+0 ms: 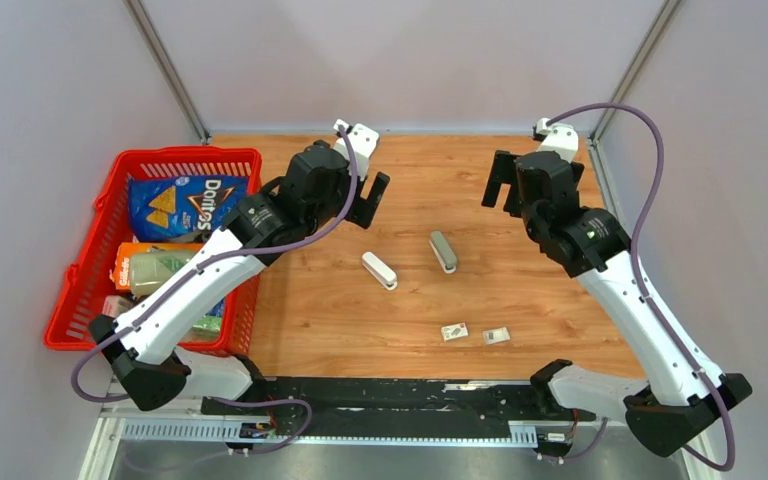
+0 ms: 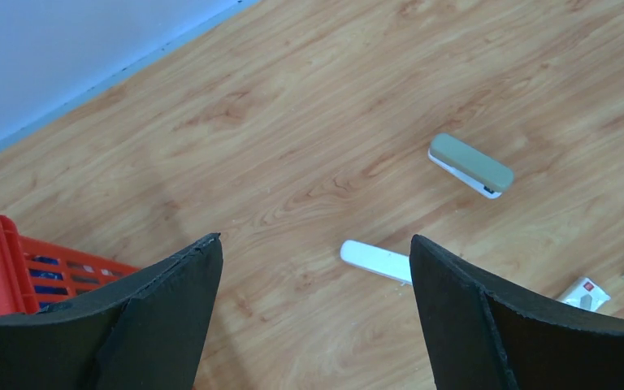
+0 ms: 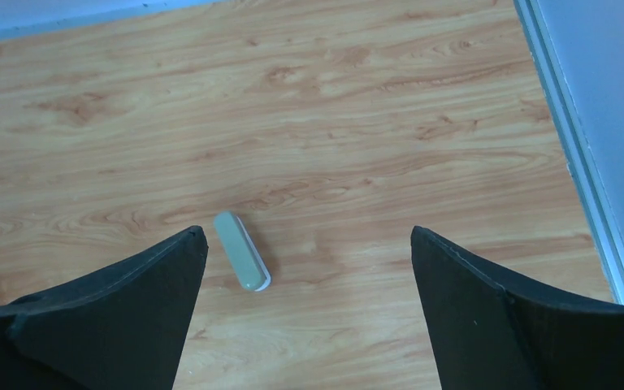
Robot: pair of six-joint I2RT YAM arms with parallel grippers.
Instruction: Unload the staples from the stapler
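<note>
A white stapler (image 1: pixel 379 270) and a grey-green stapler (image 1: pixel 444 251) lie shut on the wooden table, mid-table. My left gripper (image 1: pixel 369 198) is open and empty, raised above and behind the white stapler. In the left wrist view it (image 2: pixel 315 238) frames the white stapler (image 2: pixel 376 262), with the grey-green one (image 2: pixel 471 165) further off. My right gripper (image 1: pixel 500 188) is open and empty, raised to the right of the grey-green stapler; in the right wrist view it (image 3: pixel 307 230) has that stapler (image 3: pixel 242 250) near its left finger. No loose staples show.
Two small white packets (image 1: pixel 454 332) (image 1: pixel 497 336) lie near the table's front edge. A red basket (image 1: pixel 190 155) at the left holds a Doritos bag (image 1: pixel 182 205) and other groceries. Grey walls close in the back and sides.
</note>
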